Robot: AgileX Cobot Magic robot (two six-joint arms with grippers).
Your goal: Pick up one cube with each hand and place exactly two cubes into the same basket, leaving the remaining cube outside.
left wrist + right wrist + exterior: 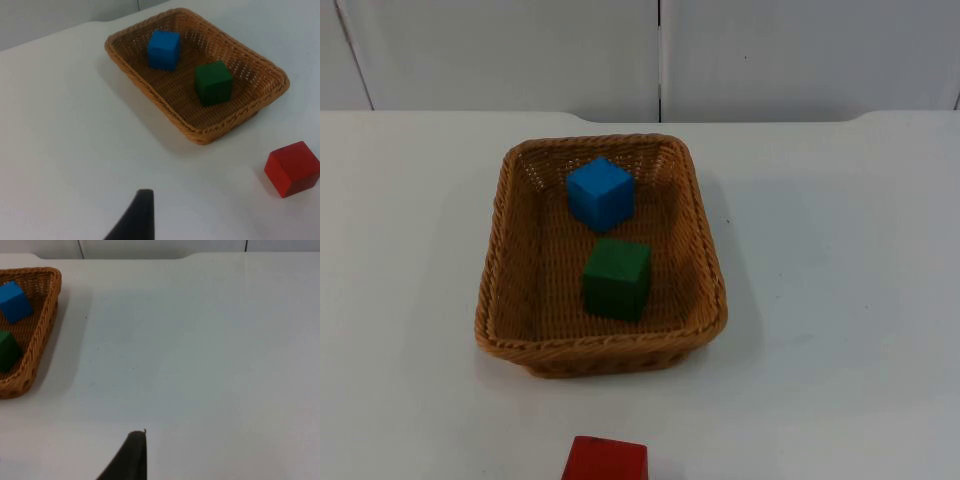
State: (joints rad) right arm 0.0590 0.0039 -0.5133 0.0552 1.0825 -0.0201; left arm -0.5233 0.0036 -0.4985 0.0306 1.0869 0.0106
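A woven brown basket (500, 290) sits in the middle of the table. Inside it a blue cube (600, 192) rests toward the far end and a green cube (617, 278) lies nearer the front; they stand apart. A red cube (605, 461) sits on the table outside the basket, close to the front edge. The left wrist view looks over the basket (150, 90), the blue cube (164, 49), the green cube (213, 82) and the red cube (292, 168); my left gripper (137, 215) hangs back from them over bare table. My right gripper (131, 455) waits over bare table, away from the basket (40, 325).
White table top (840, 260) spreads on both sides of the basket. The grey partition wall (660, 50) closes off the far edge. The right wrist view catches the blue cube (15, 301) and part of the green cube (7, 351) in the basket.
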